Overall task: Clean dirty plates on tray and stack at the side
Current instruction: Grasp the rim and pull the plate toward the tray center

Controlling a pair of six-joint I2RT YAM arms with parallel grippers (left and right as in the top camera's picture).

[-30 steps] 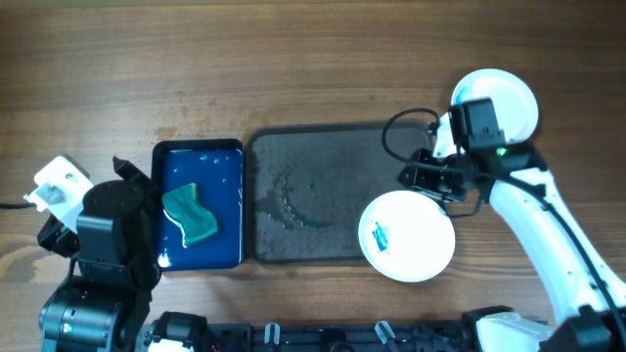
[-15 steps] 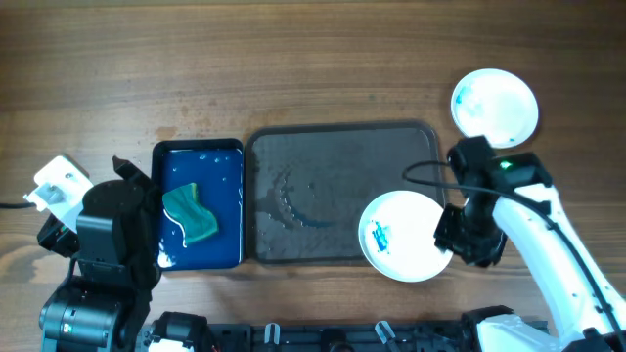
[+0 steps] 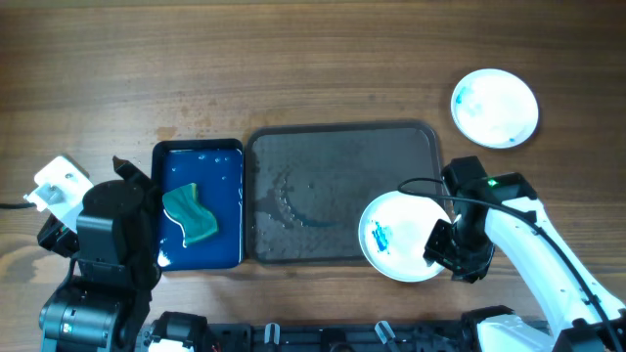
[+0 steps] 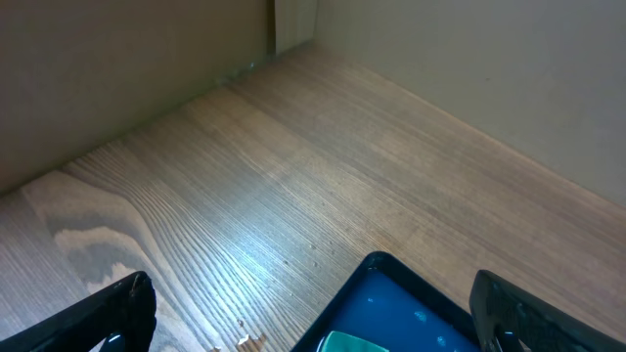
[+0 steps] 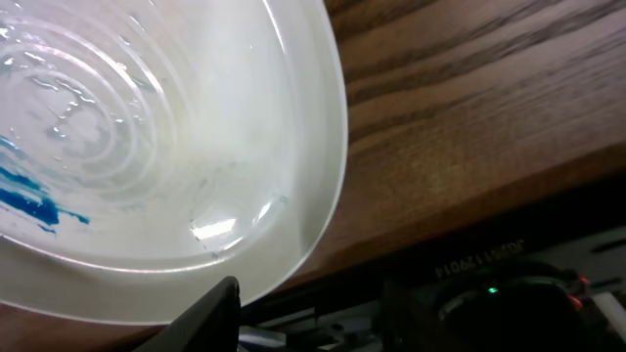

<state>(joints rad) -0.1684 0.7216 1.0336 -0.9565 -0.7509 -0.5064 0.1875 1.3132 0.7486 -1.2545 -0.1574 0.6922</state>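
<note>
Right end effector (image 3: 440, 252) at smeared plate (image 3: 403, 217) overlapping tray (image 3: 333, 161), second plate (image 3: 494, 108) well apart

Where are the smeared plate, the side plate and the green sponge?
smeared plate (image 3: 403, 213), overhead view, bare white surface away from the blue smear
side plate (image 3: 494, 108), overhead view, its centre
green sponge (image 3: 191, 215), overhead view, its middle
</note>
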